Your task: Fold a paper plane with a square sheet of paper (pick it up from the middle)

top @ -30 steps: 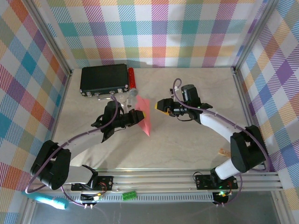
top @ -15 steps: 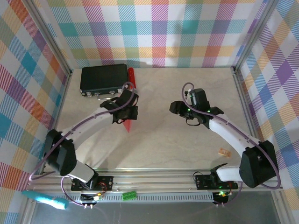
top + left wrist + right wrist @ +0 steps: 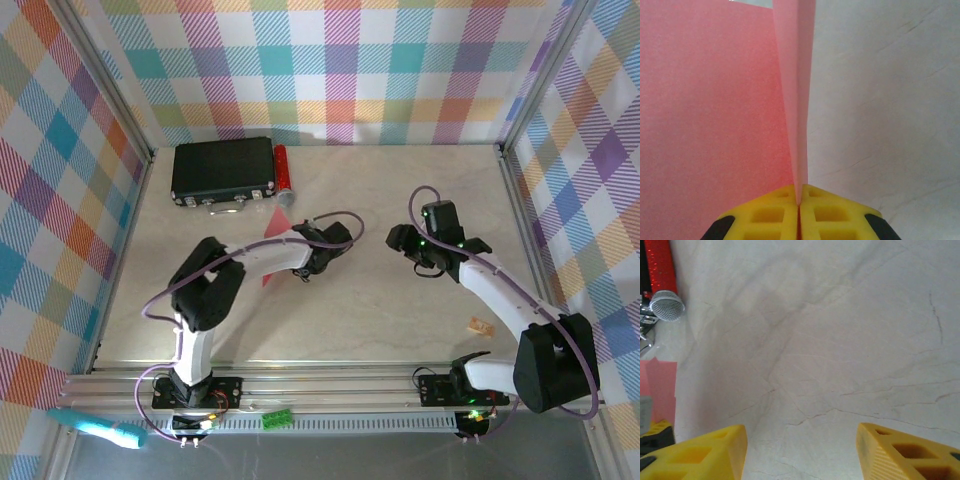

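Observation:
My left gripper (image 3: 799,202) is shut on the upright centre fold (image 3: 797,75) of the pink-red paper plane. One flat wing (image 3: 710,110) spreads to its left over the table. In the top view the left gripper (image 3: 300,266) sits mid-table under its own forearm. Parts of the pink-red paper (image 3: 274,224) show on both sides of the arm. My right gripper (image 3: 397,239) hangs to the right of it, apart from the paper, and is open (image 3: 802,450) over bare table. An edge of the paper (image 3: 660,385) shows at the far left of the right wrist view.
A black box (image 3: 222,168) stands at the back left, and a red cylinder with a grey end (image 3: 282,170) (image 3: 660,270) lies beside it. A small tan scrap (image 3: 482,325) lies near the right arm. Checked walls (image 3: 330,70) and metal rails enclose the table.
The left arm has folded back and lowered and turned its gripper, carrying the paper. The right gripper has drawn away to the right and opened a little wider.

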Motion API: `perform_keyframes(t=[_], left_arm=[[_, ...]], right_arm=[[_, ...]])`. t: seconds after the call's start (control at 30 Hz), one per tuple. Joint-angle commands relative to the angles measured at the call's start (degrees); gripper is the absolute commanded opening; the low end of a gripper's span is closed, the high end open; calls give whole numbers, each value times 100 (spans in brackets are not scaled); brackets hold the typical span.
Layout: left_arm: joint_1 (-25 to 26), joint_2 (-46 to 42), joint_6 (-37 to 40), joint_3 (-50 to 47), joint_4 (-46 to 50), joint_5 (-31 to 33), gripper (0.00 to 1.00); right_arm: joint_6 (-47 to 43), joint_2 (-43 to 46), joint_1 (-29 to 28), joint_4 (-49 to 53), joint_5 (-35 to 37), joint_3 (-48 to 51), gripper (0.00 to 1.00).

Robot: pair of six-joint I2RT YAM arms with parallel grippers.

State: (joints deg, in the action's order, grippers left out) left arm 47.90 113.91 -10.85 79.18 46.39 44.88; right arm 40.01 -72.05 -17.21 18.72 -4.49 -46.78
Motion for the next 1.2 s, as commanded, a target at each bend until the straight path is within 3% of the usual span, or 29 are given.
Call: perform_keyframes(t=[0.0, 0.2, 0.43, 1.17], left_arm=[[283, 388, 92, 167, 149, 589, 9], [484, 807, -17, 318, 19, 561, 10], [571, 870, -149, 282, -97, -137, 17], [576, -717, -1615, -479, -465, -2649, 37]], right_arm=[[104, 134, 104, 113, -8, 100, 60], [121, 95, 201, 115, -91, 168, 60], [155, 19, 251, 89, -164, 198, 61], [304, -292, 271, -26, -410, 144, 62]])
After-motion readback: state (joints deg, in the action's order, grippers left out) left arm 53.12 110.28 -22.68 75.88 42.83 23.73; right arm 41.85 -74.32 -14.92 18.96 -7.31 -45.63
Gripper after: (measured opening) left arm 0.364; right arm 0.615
